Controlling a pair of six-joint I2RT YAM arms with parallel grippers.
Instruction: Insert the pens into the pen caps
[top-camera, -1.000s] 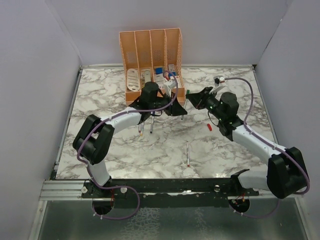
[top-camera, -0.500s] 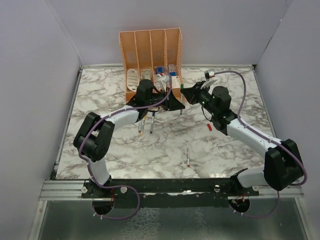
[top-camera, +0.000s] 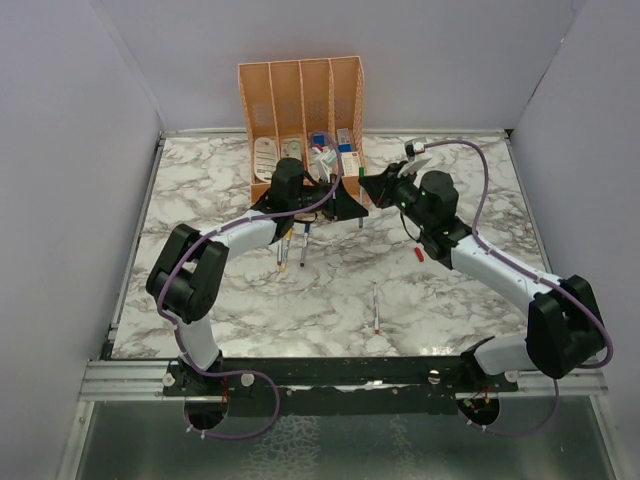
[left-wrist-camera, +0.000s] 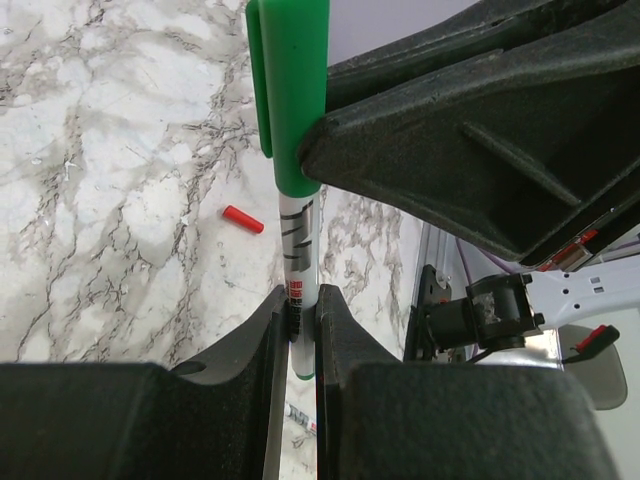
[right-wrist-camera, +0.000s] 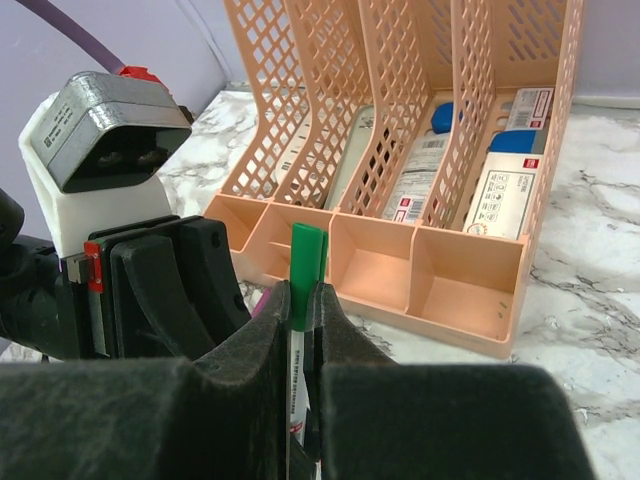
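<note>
Pen (left-wrist-camera: 299, 240) in green cap (left-wrist-camera: 293, 90), clamped by left tool (left-wrist-camera: 300, 325) and right tool (right-wrist-camera: 300, 297), arms outstretched beside organiser (top-camera: 300, 90)

Glossy marbled table (top-camera: 200, 180), smooth plastic pen (left-wrist-camera: 298, 235), cap (left-wrist-camera: 295, 90)

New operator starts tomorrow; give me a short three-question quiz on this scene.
1. True or false: the left hand clamps the silver-grey marker pen, the right hand its green plastic cap.
2. Which colour is the stubby loose plastic cap on the marble table? A yellow, B red, C purple.
3. Fill in: the orange mesh organiser has ___ upright slots.
Key: 1 true; 2 B; 3 four.
</note>
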